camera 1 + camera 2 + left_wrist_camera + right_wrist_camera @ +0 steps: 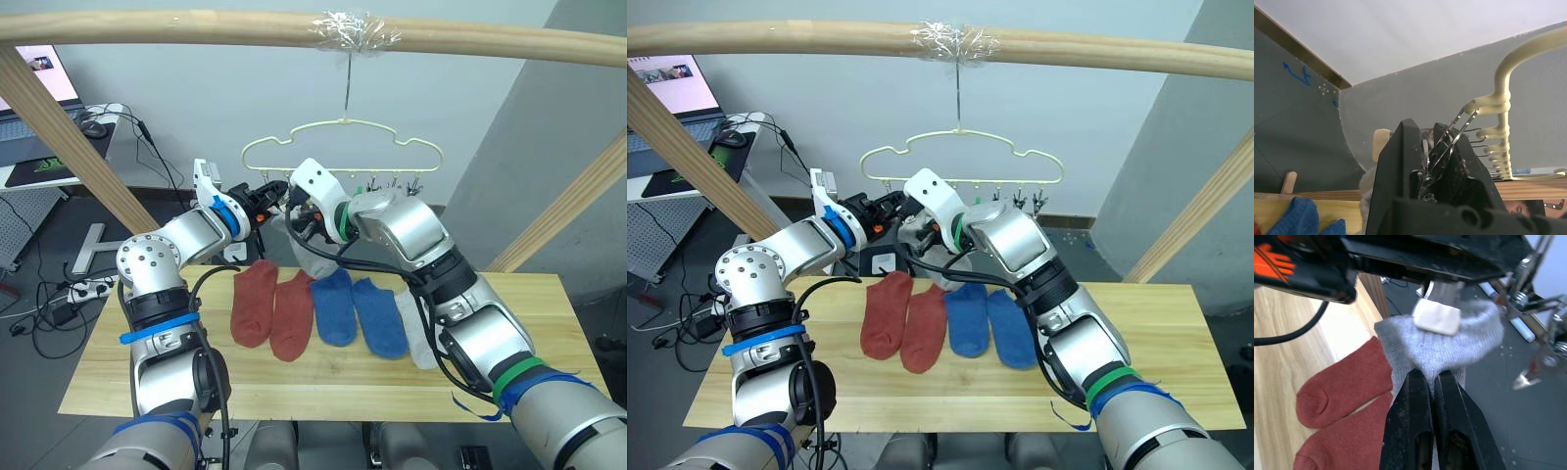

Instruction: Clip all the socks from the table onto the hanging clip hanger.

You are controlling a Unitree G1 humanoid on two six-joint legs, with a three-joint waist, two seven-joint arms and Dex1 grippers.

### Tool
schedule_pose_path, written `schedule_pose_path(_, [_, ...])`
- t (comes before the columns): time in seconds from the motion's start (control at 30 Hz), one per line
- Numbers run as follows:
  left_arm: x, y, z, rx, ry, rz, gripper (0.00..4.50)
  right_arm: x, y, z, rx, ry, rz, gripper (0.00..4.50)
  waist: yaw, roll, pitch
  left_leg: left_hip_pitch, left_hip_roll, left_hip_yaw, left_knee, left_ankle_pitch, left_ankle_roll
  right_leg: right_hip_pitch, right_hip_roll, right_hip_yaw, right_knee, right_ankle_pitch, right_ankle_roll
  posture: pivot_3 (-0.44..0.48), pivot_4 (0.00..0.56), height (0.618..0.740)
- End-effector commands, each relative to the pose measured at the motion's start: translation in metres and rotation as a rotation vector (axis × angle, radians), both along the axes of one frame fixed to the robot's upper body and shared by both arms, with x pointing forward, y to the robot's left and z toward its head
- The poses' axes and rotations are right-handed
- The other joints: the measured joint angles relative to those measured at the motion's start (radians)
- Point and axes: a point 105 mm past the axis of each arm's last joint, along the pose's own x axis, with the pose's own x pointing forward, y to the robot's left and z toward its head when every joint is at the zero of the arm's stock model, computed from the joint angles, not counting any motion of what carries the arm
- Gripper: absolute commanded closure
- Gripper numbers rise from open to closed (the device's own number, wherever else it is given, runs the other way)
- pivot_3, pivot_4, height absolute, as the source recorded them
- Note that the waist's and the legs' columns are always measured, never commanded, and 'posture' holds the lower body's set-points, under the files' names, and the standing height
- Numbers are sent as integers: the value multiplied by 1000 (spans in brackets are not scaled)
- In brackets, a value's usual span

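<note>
The pale yellow-green clip hanger (343, 132) hangs from the wooden pole, with small metal clips (392, 186) along its lower wire. My left gripper (266, 196) is shut on one metal clip (1449, 142) at the hanger's left end, squeezing it. Right beside it, my right gripper (1431, 377) is shut on a light grey sock (1449, 345), holding its cuff up against the left gripper; the sock (313, 257) dangles below. On the table (118, 377) lie two rust-red socks (272, 308), two blue socks (358, 311) and another grey sock (421, 338), in a row.
A thick wooden pole frame (176, 24) runs overhead, with slanted posts at the left (78, 147) and the right (568, 206). Behind on the left stands a white desk (93, 157) with a laptop (39, 73). Cables and a power strip (83, 289) lie on the floor.
</note>
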Motion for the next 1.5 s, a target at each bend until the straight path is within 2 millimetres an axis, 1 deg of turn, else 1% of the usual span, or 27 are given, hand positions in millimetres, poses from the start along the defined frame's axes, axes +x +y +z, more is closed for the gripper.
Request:
schedule_pose_path(0.03, [0,7,-4,14,10,36,4188,-8,14,30,50,-77,63,4482,0,0,0,0,0,0,0,0,0,0,0,0,0,0,0,130,184,740])
schedule_pose_path(0.23, [-1,6,-5,26,8,28,4188,-4,12,35,55,-91,46,4482,1,0,0,0,0,0,0,0,0,0,0,0,0,0,0,128,182,740])
schedule_pose_path(0.43, [-1,4,-4,10,-2,18,4188,-3,11,34,52,-93,41,4482,1,0,0,0,0,0,0,0,0,0,0,0,0,0,0,126,179,740])
schedule_pose_path(0.5, [-1,4,-2,-10,-10,16,3449,-2,10,33,49,-92,40,4500,1,0,0,0,0,0,0,0,0,0,0,0,0,0,0,126,180,740])
schedule_pose_path(0.57, [-2,2,1,-34,-21,2,2865,-2,10,32,47,-90,39,4500,3,0,0,0,0,0,0,0,0,0,0,0,0,0,0,125,179,740])
schedule_pose_path(0.7, [-5,-1,2,-12,-23,-21,1621,-4,9,30,46,-81,38,4500,8,0,0,-3,0,0,0,0,0,-1,0,-1,0,0,0,124,180,740])
schedule_pose_path(0.8, [-5,0,3,-7,-30,-17,1621,-5,8,25,44,-65,36,4500,11,0,0,-4,0,-1,0,0,0,-2,-1,-2,-1,0,0,125,180,740])
schedule_pose_path(0.9, [-5,6,6,49,-65,2,1621,-8,6,14,43,-33,31,4500,12,0,0,-5,0,-1,0,0,0,-2,-1,-3,-1,0,0,129,180,740])
schedule_pose_path(1.0, [-7,10,13,116,-132,11,1581,-10,1,3,36,-10,14,3763,12,0,0,-5,0,-1,0,0,-1,-2,-1,-3,-1,0,0,138,178,740])
schedule_pose_path(1.17, [-19,17,14,281,-258,3,1581,-16,-16,-13,33,19,-30,1977,15,0,0,-6,0,-1,0,1,-1,-2,-1,-3,-1,0,0,149,177,740])
schedule_pose_path(1.23, [-23,19,11,345,-299,6,1581,-21,-23,-15,35,28,-35,1236,18,0,0,-6,0,-1,0,1,-1,-2,-1,-3,-1,0,0,151,176,740])
schedule_pose_path(1.3, [-27,18,8,444,-361,7,1581,-28,-36,-16,43,35,-43,541,24,0,0,-6,0,-1,0,1,-1,-2,-1,-3,-1,0,0,159,175,740])
schedule_pose_path(1.33, [-29,16,7,479,-385,6,1581,-30,-41,-17,44,35,-46,541,28,0,0,-6,0,-1,0,1,-1,-2,-1,-3,-1,0,0,164,174,740])
schedule_pose_path(1.43, [-35,15,10,585,-499,37,1581,-41,-66,-13,64,15,-62,541,35,0,0,-6,0,-2,0,0,-1,-2,-1,-3,-2,0,0,173,172,740])
schedule_pose_path(1.5, [-37,15,13,611,-550,60,1581,-47,-78,-9,74,-7,-67,541,39,0,0,-6,-1,-2,1,0,0,-2,-1,-3,-2,0,0,176,171,740])
